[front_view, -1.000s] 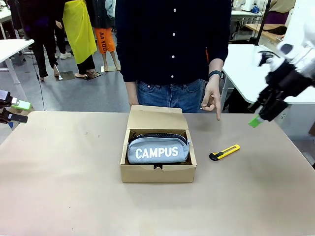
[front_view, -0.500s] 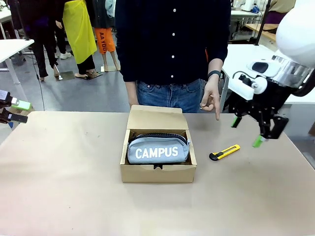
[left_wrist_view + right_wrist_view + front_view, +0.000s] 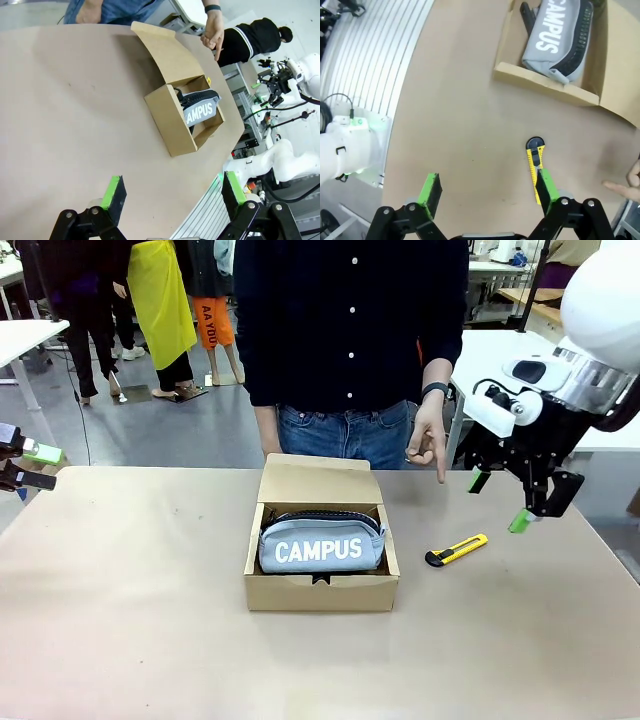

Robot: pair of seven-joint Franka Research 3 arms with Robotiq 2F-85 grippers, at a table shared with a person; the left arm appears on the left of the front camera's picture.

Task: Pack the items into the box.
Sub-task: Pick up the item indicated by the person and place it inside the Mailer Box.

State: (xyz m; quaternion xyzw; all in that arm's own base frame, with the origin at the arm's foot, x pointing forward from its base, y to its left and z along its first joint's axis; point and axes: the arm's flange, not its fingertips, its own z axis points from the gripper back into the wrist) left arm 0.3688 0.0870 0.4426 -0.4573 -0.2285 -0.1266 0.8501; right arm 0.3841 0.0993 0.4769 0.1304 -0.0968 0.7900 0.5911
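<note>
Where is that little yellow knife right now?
In the front view the knife lies on the table right of the box, outside it, just below the person's pointing hand and near the open right end effector.

The box (image 3: 320,596) sat at the middle of the table (image 3: 130,620), its lid (image 3: 320,483) folded back toward the person. The pouch (image 3: 320,548) lay inside it, with a small flat object (image 3: 526,14) between the pouch and the near wall. The knife (image 3: 456,550) lay on the table right of the box, apart from it. The person's hand (image 3: 430,445) hung behind the knife. The right gripper (image 3: 498,502) hovered above and right of it, and the left gripper (image 3: 38,466) hovered at the table's left edge.
</note>
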